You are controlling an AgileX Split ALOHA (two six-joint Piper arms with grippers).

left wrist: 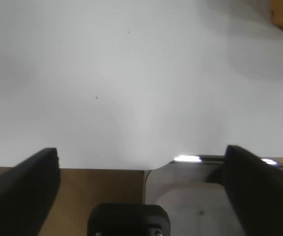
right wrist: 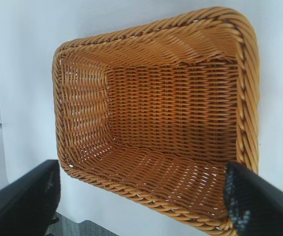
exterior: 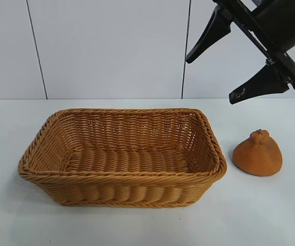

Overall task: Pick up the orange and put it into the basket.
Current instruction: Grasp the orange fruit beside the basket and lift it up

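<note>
Tan-orange woven wicker basket (exterior: 121, 174), dull orange-brown orange (exterior: 257, 155), black right hand (exterior: 216, 77), white table (exterior: 270, 215).

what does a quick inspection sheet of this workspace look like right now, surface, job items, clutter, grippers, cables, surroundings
surface: white table, bare apart from the job's things
orange: the orange sits on the table to the right of the basket, apart from it, knobby top up
basket: the basket stands upright mid-table, empty inside
clutter: nothing seen
grippers: right gripper hangs open in the air above and behind the orange, holding nothing; left gripper open over the table's edge, out of the exterior view
cables: nothing seen
surroundings: pale panelled wall behind the table
</note>
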